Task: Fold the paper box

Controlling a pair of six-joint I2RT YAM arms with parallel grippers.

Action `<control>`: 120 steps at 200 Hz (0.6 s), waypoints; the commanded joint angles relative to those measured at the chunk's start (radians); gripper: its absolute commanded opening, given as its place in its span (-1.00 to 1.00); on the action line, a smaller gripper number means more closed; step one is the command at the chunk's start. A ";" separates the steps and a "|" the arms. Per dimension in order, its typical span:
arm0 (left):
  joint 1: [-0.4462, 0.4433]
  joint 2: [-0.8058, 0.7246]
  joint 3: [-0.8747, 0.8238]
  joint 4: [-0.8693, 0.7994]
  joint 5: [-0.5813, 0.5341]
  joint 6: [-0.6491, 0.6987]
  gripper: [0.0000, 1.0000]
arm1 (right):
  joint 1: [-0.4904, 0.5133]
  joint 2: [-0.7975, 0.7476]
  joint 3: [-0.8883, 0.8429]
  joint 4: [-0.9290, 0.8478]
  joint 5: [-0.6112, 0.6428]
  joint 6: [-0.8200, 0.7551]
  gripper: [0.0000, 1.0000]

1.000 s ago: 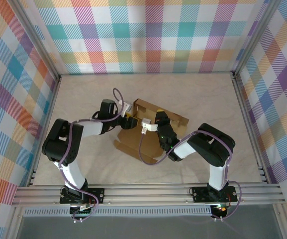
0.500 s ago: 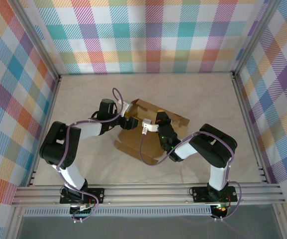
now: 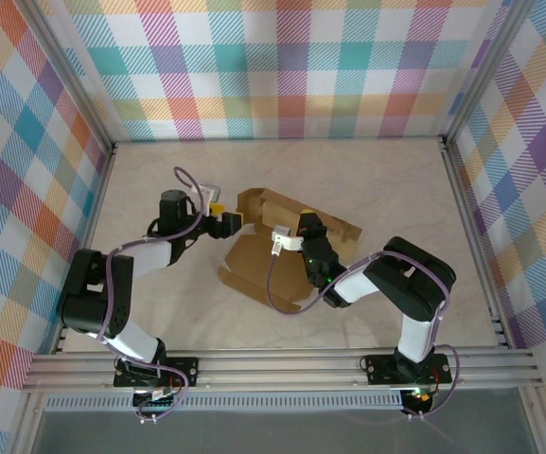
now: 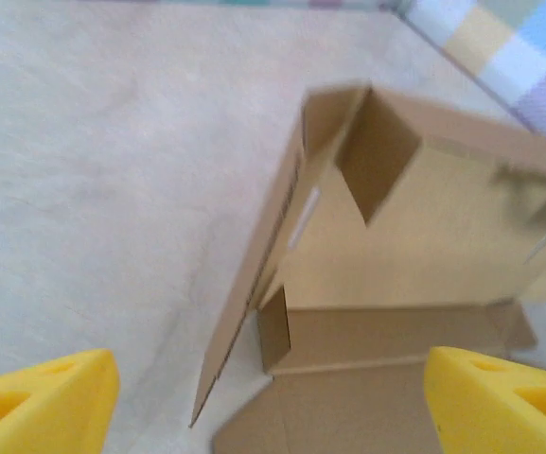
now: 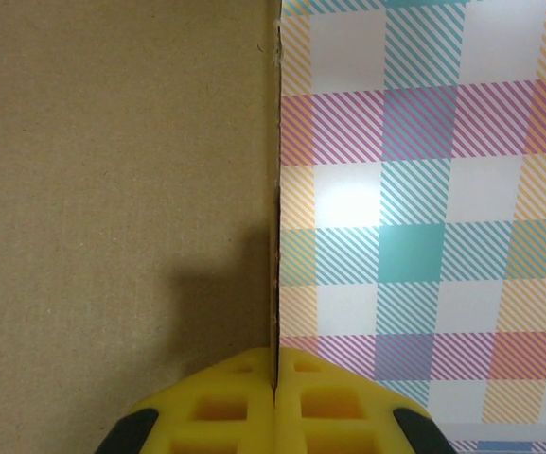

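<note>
In my left wrist view the paper box (image 4: 396, 284) is blurred and cut off at the bottom. My right fingertips (image 5: 225, 407) are cropped below.

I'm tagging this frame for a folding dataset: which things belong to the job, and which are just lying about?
Job: paper box; right end effector, shut on a box panel; left end effector, open beside the box.
Just there: table; plaid walls; metal frame rail.
</note>
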 commanded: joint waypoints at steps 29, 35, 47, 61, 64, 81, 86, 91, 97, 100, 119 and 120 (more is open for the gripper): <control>0.061 0.051 0.102 -0.030 -0.159 -0.143 0.14 | -0.003 -0.023 -0.010 0.019 0.005 0.020 -1.00; 0.061 0.072 0.124 -0.050 -0.156 -0.139 0.04 | -0.003 -0.024 -0.011 0.018 0.005 0.020 -1.00; 0.061 0.109 0.151 -0.049 -0.173 -0.153 0.00 | -0.004 -0.028 -0.012 0.017 0.005 0.018 -1.00; 0.060 0.156 0.208 -0.098 -0.173 -0.151 -0.01 | -0.003 -0.033 -0.013 0.016 0.006 0.017 -1.00; 0.060 0.166 0.227 -0.121 -0.161 -0.145 0.00 | -0.004 -0.034 -0.014 0.018 0.006 0.017 -1.00; 0.044 0.226 0.324 -0.232 -0.092 -0.091 0.02 | -0.003 -0.041 -0.015 0.015 0.007 0.015 -1.00; 0.038 0.239 0.350 -0.266 -0.075 -0.071 0.02 | -0.004 -0.043 -0.013 0.013 0.007 0.014 -1.00; 0.030 0.251 0.375 -0.300 -0.057 -0.049 0.01 | -0.004 -0.044 -0.014 0.013 0.006 0.014 -1.00; 0.018 0.264 0.399 -0.338 -0.046 -0.029 0.01 | -0.004 -0.046 -0.014 0.013 0.006 0.012 -1.00; 0.013 0.269 0.412 -0.357 -0.044 -0.019 0.00 | -0.003 -0.047 -0.013 0.013 0.007 0.011 -1.00; -0.021 0.293 0.467 -0.462 -0.023 0.039 0.00 | -0.004 -0.052 -0.012 0.013 0.009 0.004 -1.00; -0.023 0.293 0.469 -0.466 -0.022 0.042 0.00 | -0.003 -0.052 -0.011 0.012 0.009 0.003 -1.00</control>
